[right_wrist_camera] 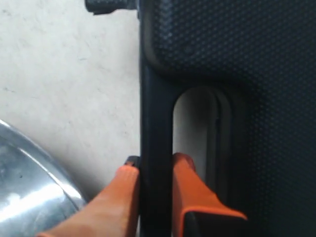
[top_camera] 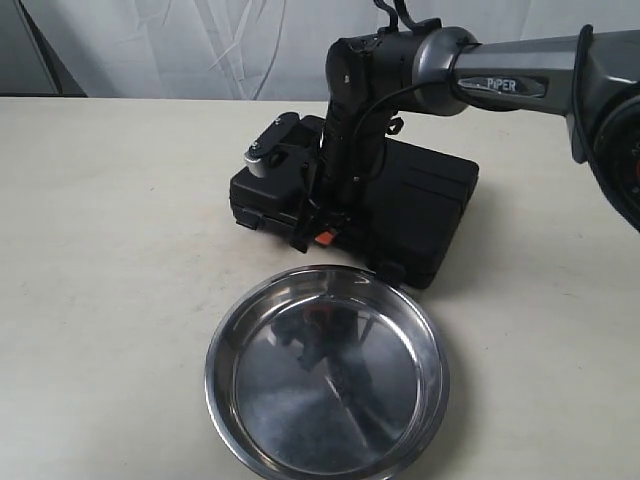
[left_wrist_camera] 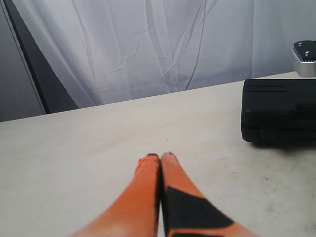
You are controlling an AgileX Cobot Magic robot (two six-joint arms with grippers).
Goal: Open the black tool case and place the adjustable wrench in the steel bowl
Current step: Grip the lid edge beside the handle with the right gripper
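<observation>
The black tool case [top_camera: 430, 205] lies closed on the table behind the steel bowl [top_camera: 300, 400]. My right gripper [top_camera: 318, 236] points down at the case's front edge. In the right wrist view the right gripper [right_wrist_camera: 155, 165] is shut on the case's handle bar [right_wrist_camera: 155, 118], with one orange finger outside it and one inside the handle slot. The bowl's rim [right_wrist_camera: 34, 148] shows close by. My left gripper [left_wrist_camera: 160, 157] is shut and empty, well above bare table, with the case [left_wrist_camera: 279, 111] off to its side. The adjustable wrench is hidden.
The right arm [top_camera: 500, 80] stretches in from the right above the case. Its wrist camera block [top_camera: 268, 150] juts out over the case's left end. A front latch [top_camera: 390, 268] sticks out toward the bowl. A white curtain [left_wrist_camera: 173, 44] hangs behind the table.
</observation>
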